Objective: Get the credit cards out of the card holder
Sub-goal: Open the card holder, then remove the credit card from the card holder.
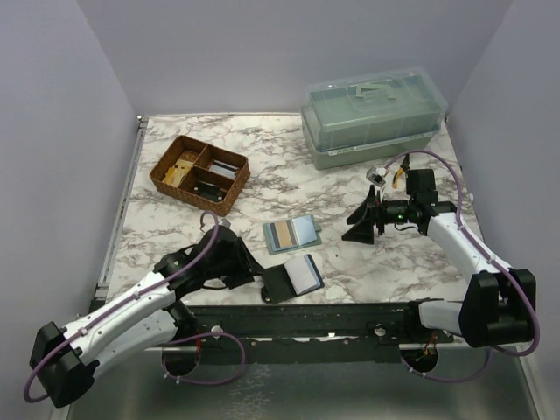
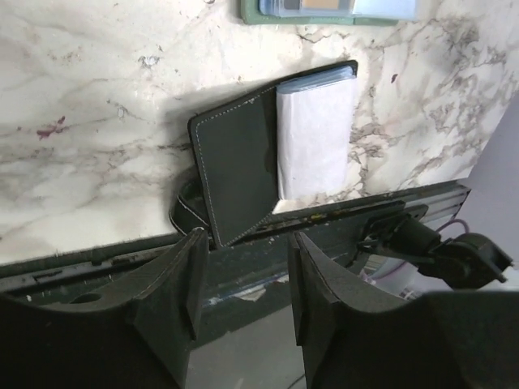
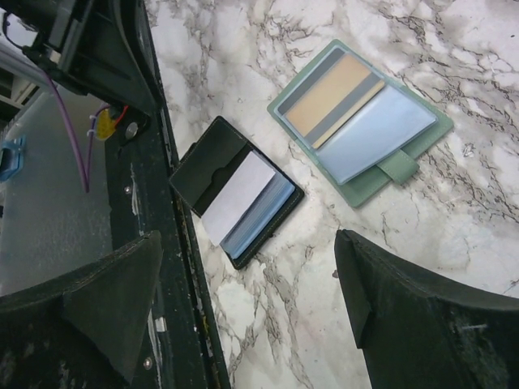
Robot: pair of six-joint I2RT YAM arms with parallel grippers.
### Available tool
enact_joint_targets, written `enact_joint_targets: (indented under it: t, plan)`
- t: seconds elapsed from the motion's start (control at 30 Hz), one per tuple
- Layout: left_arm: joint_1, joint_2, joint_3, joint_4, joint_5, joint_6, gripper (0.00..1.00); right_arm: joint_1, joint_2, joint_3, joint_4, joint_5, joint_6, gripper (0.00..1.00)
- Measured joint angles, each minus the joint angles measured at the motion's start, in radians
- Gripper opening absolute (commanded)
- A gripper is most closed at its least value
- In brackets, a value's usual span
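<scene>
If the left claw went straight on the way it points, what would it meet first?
Most likely the wallet: its black flap lies dead ahead of the left claw, though depth is hard to judge.

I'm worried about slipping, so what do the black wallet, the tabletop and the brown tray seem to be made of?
The black wallet looks like matte leather or imitation: pale stitching lines its edge. The tabletop looks like marble or marble-print laminate, white with grey veins; which is unclear. The brown tray looks like woven wicker, its walls ribbed.
</scene>
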Motion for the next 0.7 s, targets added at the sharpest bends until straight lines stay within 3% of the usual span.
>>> enact_joint_targets:
  t: [0.17,0.37,0.43,0.7]
  plan:
    - [0.0,0.005,0.13,-0.144,-0.017,0.039,0.57,0.0,0.0,0.0,-0.001,0.001,-0.008,0.93]
    - [-0.031,0.176,0.233,-0.065,0.037,0.09,0.66,0.0,0.0,0.0,-0.002,0.001,-0.016,0.94]
    - [-0.078,0.29,0.277,-0.042,0.009,0.086,0.96,0.0,-0.002,0.0,-0.005,0.003,-0.021,0.94]
    - [-0.322,0.637,0.504,-0.041,-0.252,-0.075,0.99,0.0,-0.027,-0.003,-0.005,0.034,-0.023,0.95]
